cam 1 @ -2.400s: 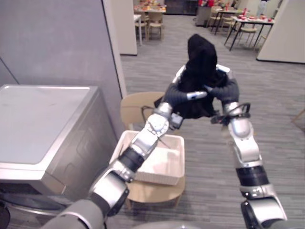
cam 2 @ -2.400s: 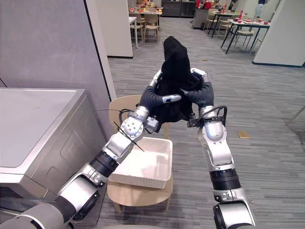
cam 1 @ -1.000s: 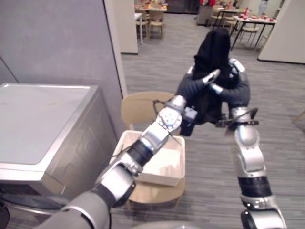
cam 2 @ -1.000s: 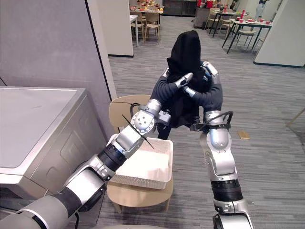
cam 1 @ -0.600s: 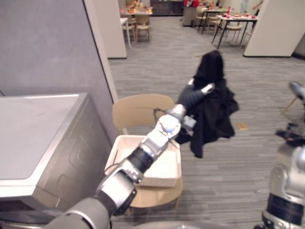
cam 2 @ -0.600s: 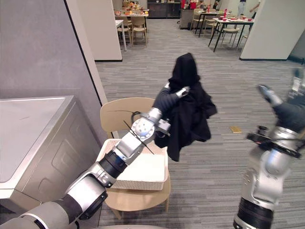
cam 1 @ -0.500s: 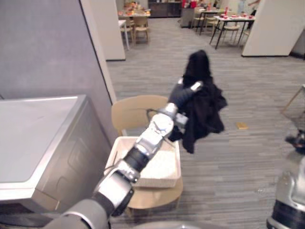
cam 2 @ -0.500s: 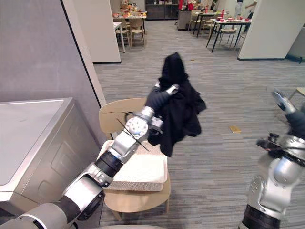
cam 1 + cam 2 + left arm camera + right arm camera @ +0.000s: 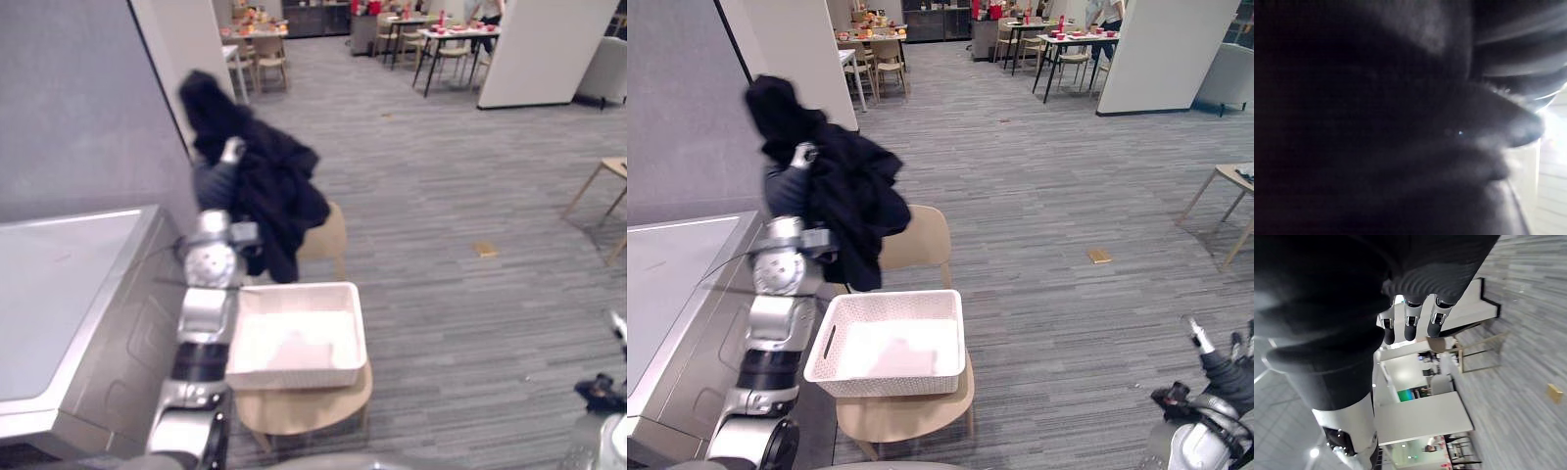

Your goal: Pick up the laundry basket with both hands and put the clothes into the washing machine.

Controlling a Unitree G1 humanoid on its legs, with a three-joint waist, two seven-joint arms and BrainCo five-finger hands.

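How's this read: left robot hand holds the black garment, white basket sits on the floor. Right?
No: the basket sits on the chair, not the floor, as the right eye view shows. The left robot hand does hold the garment.

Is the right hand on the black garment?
No, the right hand is low and empty; the black garment hangs on the left hand.

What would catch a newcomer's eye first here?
A black garment hangs bunched from the left hand, high between the grey washing machine and the back of the wooden chair. Under it the white laundry basket sits on that chair's seat, seemingly empty. The right hand is low at the right, open, holding nothing.
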